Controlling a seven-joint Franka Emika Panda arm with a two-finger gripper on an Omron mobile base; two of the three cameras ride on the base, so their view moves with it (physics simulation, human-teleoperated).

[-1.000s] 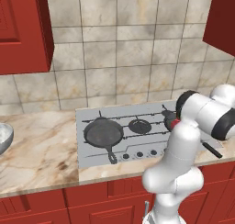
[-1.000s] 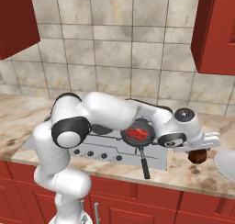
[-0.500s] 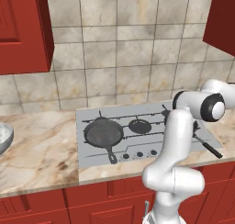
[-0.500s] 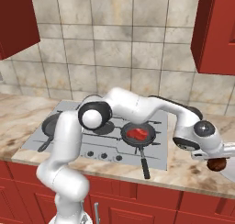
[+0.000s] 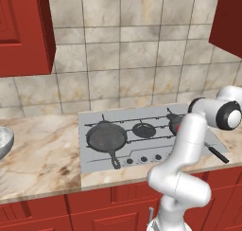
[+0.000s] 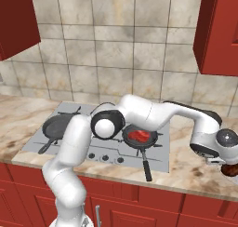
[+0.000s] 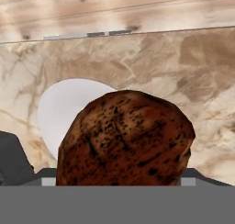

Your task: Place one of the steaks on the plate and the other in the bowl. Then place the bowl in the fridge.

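Both base views look forward and down from behind the arm, one from its left, one from its right, sharing the cooktop (image 5: 146, 133) and tiled wall (image 6: 116, 49). The hand view sits very near a steak (image 7: 126, 138), above a white plate (image 7: 59, 108) on the desk (image 7: 183, 62).

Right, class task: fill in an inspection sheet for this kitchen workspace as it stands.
Surface: marble counter with a grey cooktop set in it.
Job's things: held steak in the air, white plate beyond it in the hand view; second steak in the right skillet; bowl on the counter left of the cooktop.
Clutter: empty skillet on the cooktop.
Grippers: gripper closed on the held steak.
Cables: nothing seen.
Surroundings: tiled wall, red cabinets.
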